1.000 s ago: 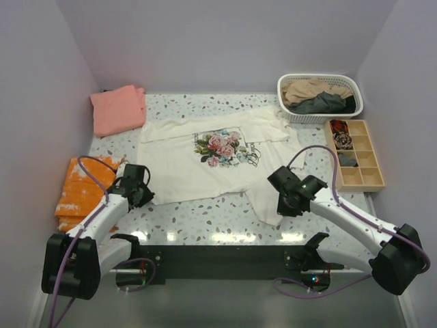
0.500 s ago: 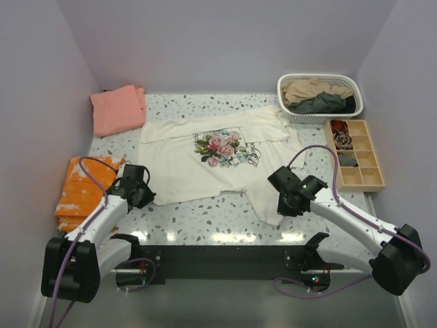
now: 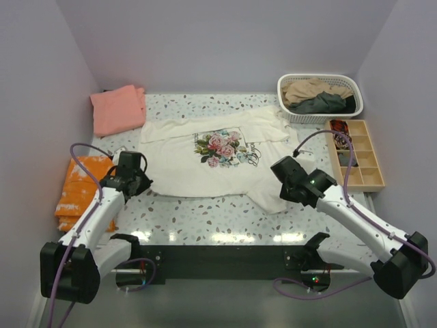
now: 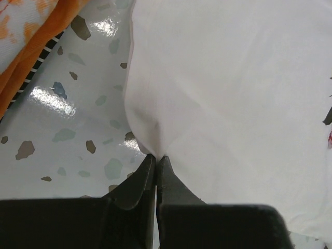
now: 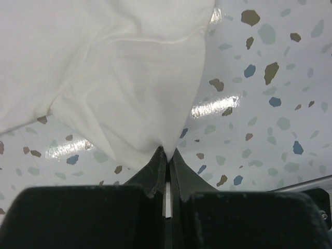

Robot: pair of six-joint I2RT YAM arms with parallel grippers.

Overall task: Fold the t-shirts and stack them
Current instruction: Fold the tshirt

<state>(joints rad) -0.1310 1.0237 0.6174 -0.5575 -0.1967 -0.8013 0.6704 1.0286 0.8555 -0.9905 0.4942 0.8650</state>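
The cream t-shirt [image 3: 205, 164] with pink-rose print and black script lies spread on the table's middle. My left gripper [image 3: 134, 179] is shut on its near left hem corner [image 4: 155, 150] and holds it lifted off the table. My right gripper [image 3: 289, 193] is shut on the end of its near sleeve, also lifted. The salmon-pink t-shirt [image 3: 118, 108] lies folded at the back left. Tan [image 3: 307, 89] and dark grey [image 3: 321, 104] t-shirts lie bunched in the white basket [image 3: 283, 85] at the back right.
A folded orange and white cloth [image 3: 82, 188] lies at the left edge, close to my left arm; it also shows in the left wrist view [image 4: 31, 46]. A wooden divided tray [image 3: 372, 164] holding small items sits at the right edge.
Both grippers have moved away from the near edge with the left hem corner and the near sleeve's end held. The shirt's near side has risen and shifted toward the print. The right near flap has drawn in.
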